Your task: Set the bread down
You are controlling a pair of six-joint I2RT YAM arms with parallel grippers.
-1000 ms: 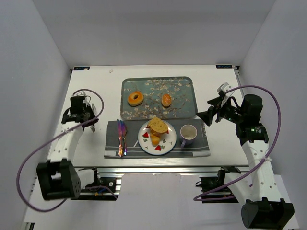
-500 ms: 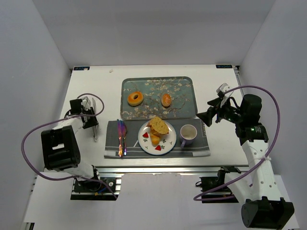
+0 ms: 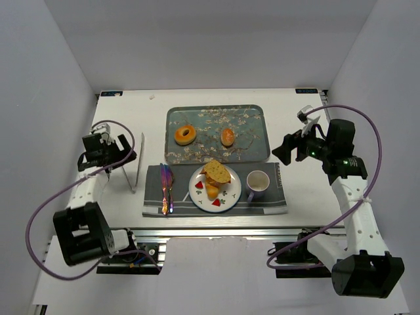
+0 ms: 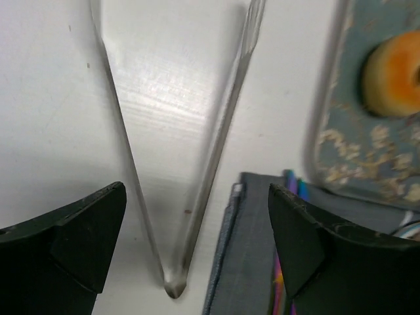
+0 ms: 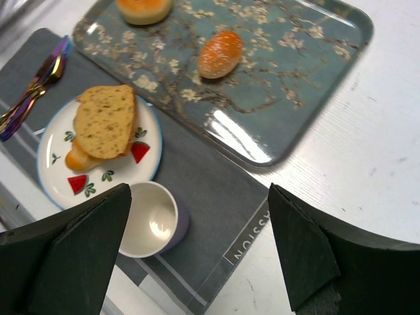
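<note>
White tabletop [image 3: 131, 105] bears tongs [image 4: 216, 151], just let go, under the released left claw [image 4: 197, 197]; right claw [image 5: 200, 197] gapes near the cup [image 5: 152, 220].

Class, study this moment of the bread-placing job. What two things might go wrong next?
The tongs lie loose on the table between the open left fingers; a poor grasp may skid them. The bread slice leans on other pieces on the plate and may slide toward the cup.

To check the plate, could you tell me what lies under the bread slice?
A yellowish roll pokes out from under the bread slice on the plate; the rest beneath is covered.
</note>
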